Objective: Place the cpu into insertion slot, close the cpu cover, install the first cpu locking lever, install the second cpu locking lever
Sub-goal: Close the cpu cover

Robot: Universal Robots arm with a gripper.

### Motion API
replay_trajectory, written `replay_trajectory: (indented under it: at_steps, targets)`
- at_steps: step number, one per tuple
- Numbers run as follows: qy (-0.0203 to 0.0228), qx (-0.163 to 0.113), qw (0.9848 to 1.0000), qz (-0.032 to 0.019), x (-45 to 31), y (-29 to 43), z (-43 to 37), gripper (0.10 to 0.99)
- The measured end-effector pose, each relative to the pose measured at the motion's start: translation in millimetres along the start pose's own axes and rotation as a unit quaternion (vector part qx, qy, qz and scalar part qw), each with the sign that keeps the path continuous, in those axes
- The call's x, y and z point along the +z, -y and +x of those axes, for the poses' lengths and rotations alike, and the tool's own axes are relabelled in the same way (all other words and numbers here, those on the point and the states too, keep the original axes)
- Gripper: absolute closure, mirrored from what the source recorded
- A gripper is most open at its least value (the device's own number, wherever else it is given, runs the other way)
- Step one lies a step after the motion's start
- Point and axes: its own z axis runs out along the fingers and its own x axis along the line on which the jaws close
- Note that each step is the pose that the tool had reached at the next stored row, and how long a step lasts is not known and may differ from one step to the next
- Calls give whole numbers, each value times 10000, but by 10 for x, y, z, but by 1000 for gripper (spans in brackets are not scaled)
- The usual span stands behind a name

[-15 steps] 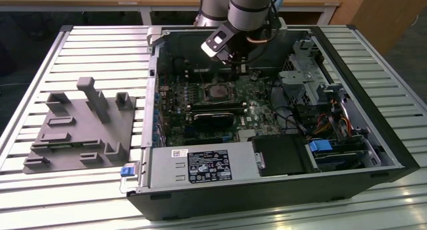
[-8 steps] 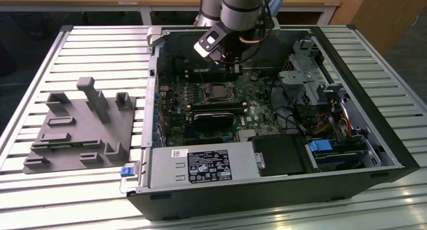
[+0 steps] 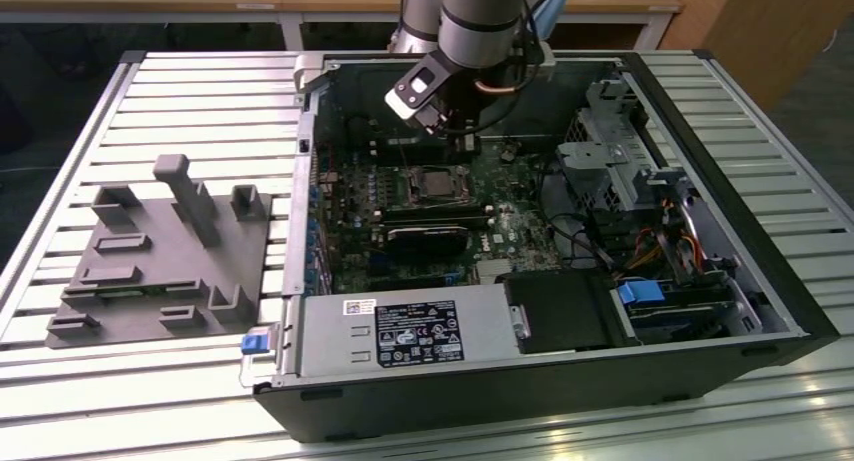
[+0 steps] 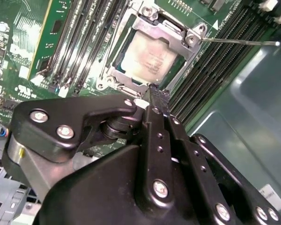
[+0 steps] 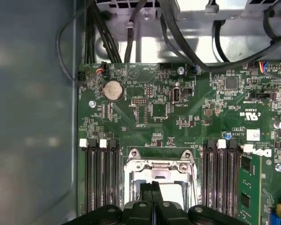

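1. The tool has its two fingers pressed together with nothing between them. In the second wrist view its tip sits just at the edge of the socket.
2. The cpu lies flat in the socket. Its silvery top shows through the window of the cpu cover, which lies down around it.
3. A thin locking lever sticks out from the socket's corner, across the memory slots.
4. The motherboard sits inside the open computer case. The case rests on the slatted surface, beside a grey fixture.
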Motion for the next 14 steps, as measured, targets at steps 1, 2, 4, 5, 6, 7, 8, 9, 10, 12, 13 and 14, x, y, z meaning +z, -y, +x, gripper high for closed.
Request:
replay_trajectory:
  at_steps: [1, 2, 4, 5, 6, 7, 8, 9, 10, 12, 13, 14]
  targets:
    - [0, -1, 10000, 0, 8, 0, -4, 980]
    - [2, -3, 10000, 2, 11, 3, -13, 980]
    - [-1, -8, 10000, 1, 21, 9, -20, 980]
    - [-1, -11, 10000, 1, 27, 12, -22, 980]
    - [0, -14, 10000, 2, 33, 22, -24, 980]
    - [0, -17, 10000, 2, 39, 42, -24, 980]
    - [0, -19, 10000, 2, 45, 68, -25, 980]
    - [1, -22, 10000, 3, 50, 93, -26, 980]
    - [0, -24, 10000, 3, 56, 119, -27, 980]
    - [0, -24, 10000, 2, 69, 172, -29, 980]
    - [0, -24, 10000, 3, 75, 195, -29, 980]
    - [0, -24, 10000, 3, 83, 218, -30, 980]
